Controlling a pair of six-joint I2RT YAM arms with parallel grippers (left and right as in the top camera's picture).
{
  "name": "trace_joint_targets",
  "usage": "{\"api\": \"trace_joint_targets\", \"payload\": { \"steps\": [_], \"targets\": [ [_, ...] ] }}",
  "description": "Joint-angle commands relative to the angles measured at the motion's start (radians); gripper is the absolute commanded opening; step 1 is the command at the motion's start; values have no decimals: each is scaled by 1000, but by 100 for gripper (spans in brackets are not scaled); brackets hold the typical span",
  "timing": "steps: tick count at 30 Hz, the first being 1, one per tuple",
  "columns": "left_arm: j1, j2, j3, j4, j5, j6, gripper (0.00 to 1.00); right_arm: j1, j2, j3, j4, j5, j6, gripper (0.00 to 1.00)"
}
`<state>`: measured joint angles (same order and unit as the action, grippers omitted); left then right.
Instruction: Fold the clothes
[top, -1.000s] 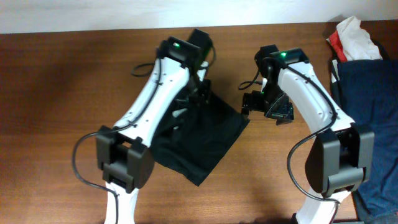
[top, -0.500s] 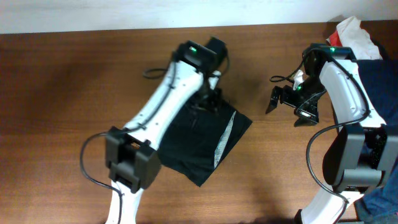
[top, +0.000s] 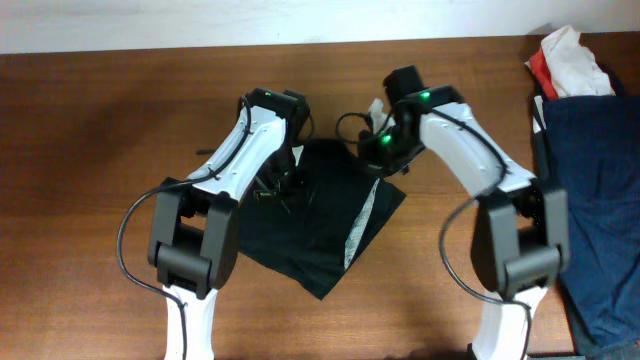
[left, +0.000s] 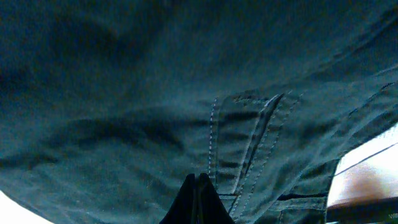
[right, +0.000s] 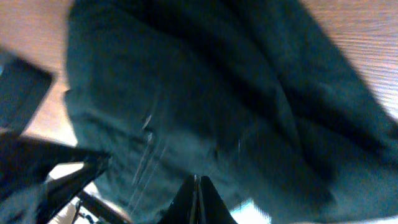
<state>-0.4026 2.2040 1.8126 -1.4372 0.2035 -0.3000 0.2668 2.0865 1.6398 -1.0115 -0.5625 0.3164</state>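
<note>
A dark garment (top: 318, 222) lies bunched on the brown table, a pale strip (top: 361, 226) of its inner side showing along the right fold. My left gripper (top: 284, 186) hovers over the garment's upper left part. In the left wrist view its gripper (left: 199, 178) is shut, tips together just above stitched seams (left: 245, 143), with no cloth visibly pinched. My right gripper (top: 376, 148) is at the garment's upper right corner. The right wrist view shows that gripper (right: 198, 179) shut too, over the dark cloth (right: 205, 106).
A pile of blue clothing (top: 598, 160) lies at the table's right edge, with a red and white cloth (top: 566, 58) behind it. Bare wooden table (top: 90, 180) stretches to the left. The table's far edge meets a white wall (top: 150, 25).
The right arm swung left from the table's right side to the garment's upper right corner and shut. The left gripper moved left over the garment and shut.
</note>
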Motion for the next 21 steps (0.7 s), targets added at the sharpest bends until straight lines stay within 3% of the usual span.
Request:
{"api": "trace_joint_targets", "payload": {
  "steps": [1,3,5,8,13,16,21],
  "targets": [
    [0,6,-50,35,17,-3,1,0,99,-3,8,24,33,4],
    [0,6,-86,71,8,-3,1,-8,126,-3,6,97,33,4],
    [0,6,-132,92,-121,-32,1,-27,129,-2,-10,206,33,4],
    [14,6,-162,66,-282,-62,1,-84,126,45,-74,208,33,4],
    [46,-65,-36,-62,-306,-63,1,-143,87,344,-398,153,-84,4],
    [81,-101,0,47,-304,-62,1,-74,67,414,-589,46,-260,4],
    [121,-95,0,272,-202,41,1,142,67,294,-621,50,-272,4]
  ]
}}
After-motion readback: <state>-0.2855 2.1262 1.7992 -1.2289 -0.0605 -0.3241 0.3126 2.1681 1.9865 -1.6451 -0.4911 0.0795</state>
